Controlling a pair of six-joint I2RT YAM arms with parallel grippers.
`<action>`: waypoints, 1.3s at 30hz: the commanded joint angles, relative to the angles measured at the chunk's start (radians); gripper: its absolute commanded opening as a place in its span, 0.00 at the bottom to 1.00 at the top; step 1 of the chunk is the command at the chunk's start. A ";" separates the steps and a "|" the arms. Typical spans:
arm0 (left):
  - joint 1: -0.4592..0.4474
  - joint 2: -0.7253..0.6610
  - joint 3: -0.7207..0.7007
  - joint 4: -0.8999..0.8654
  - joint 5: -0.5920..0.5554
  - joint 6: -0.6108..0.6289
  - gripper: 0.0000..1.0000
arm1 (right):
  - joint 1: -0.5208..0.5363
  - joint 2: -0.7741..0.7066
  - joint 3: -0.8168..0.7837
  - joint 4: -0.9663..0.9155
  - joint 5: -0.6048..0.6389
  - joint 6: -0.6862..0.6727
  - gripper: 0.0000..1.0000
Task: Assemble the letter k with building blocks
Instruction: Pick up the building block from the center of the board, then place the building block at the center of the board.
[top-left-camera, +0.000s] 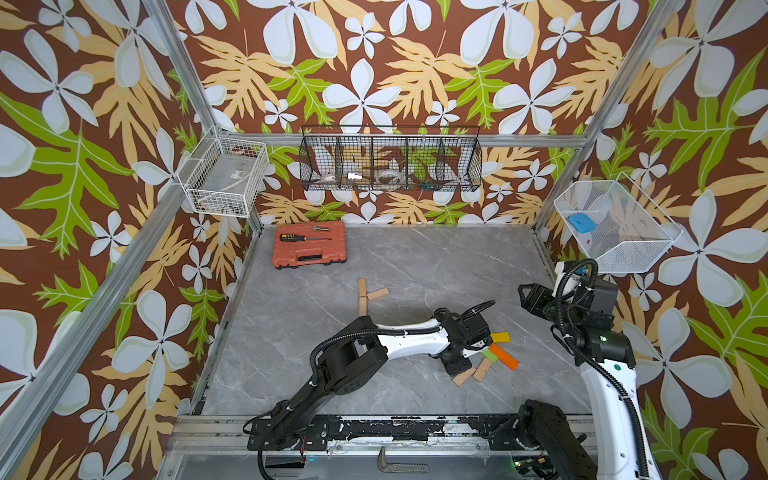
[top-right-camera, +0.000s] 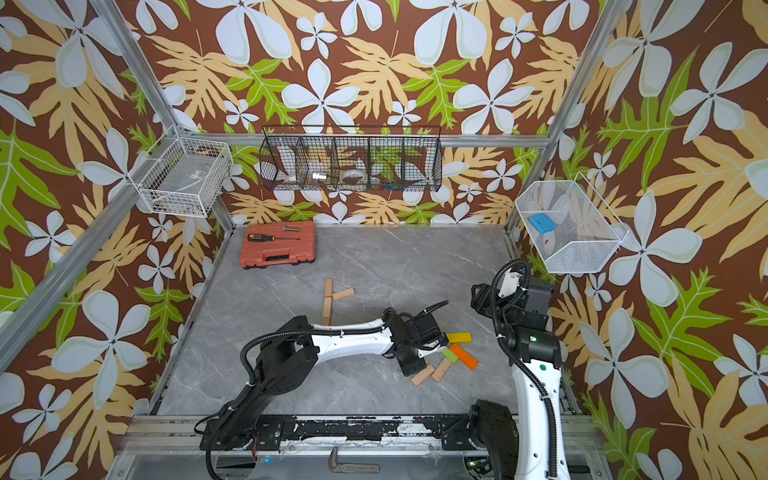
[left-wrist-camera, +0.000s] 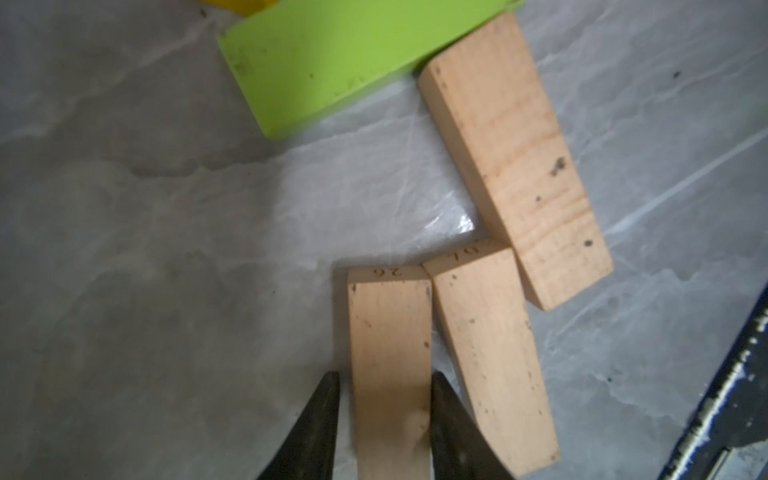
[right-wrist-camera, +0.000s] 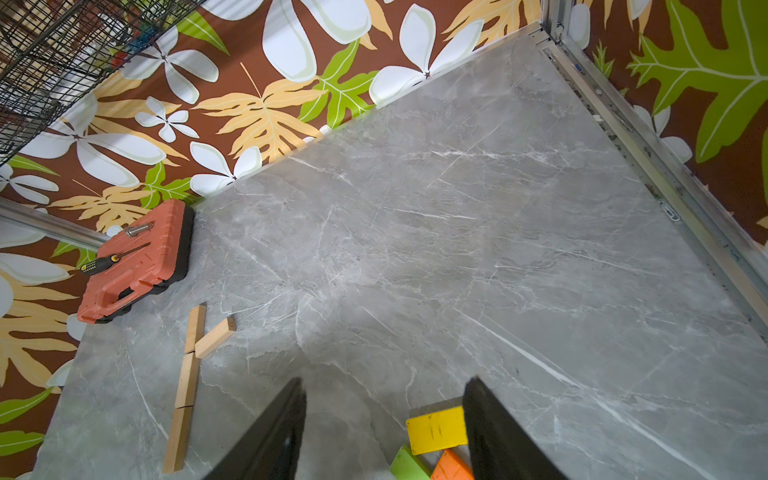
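Three plain wooden building blocks lie end to end in a column (top-left-camera: 363, 297) at mid-table, and a fourth block (top-left-camera: 377, 294) slants off it. At the front right lies a cluster: a yellow block (top-left-camera: 500, 336), a green block (top-left-camera: 488, 354), an orange block (top-left-camera: 503, 356) and plain wooden blocks (top-left-camera: 483, 369). My left gripper (top-left-camera: 457, 368) is low over this cluster. In the left wrist view it (left-wrist-camera: 384, 378) straddles a wooden block marked 26 (left-wrist-camera: 388, 332). One finger rests against the block's side and a thin gap shows at the other. My right gripper (top-left-camera: 525, 297) hangs open at the right, holding nothing (right-wrist-camera: 384, 386).
A red-orange tool case (top-left-camera: 309, 244) carrying a screwdriver sits at the back left of the grey table (top-left-camera: 415, 266). Wire baskets hang on the left wall (top-left-camera: 224, 174), back wall (top-left-camera: 390, 160) and right wall (top-left-camera: 615, 228). Along the front edge runs a metal rail (top-left-camera: 374, 432).
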 joint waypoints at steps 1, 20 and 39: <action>-0.001 0.010 0.010 -0.035 -0.001 0.014 0.36 | 0.000 0.003 0.000 0.029 -0.015 0.003 0.63; 0.160 -0.388 -0.361 -0.001 -0.101 0.485 0.04 | 0.000 -0.015 0.000 0.030 -0.016 0.015 0.63; 0.451 -0.312 -0.304 -0.056 -0.214 1.037 0.00 | 0.001 -0.036 -0.021 0.024 -0.033 0.082 0.63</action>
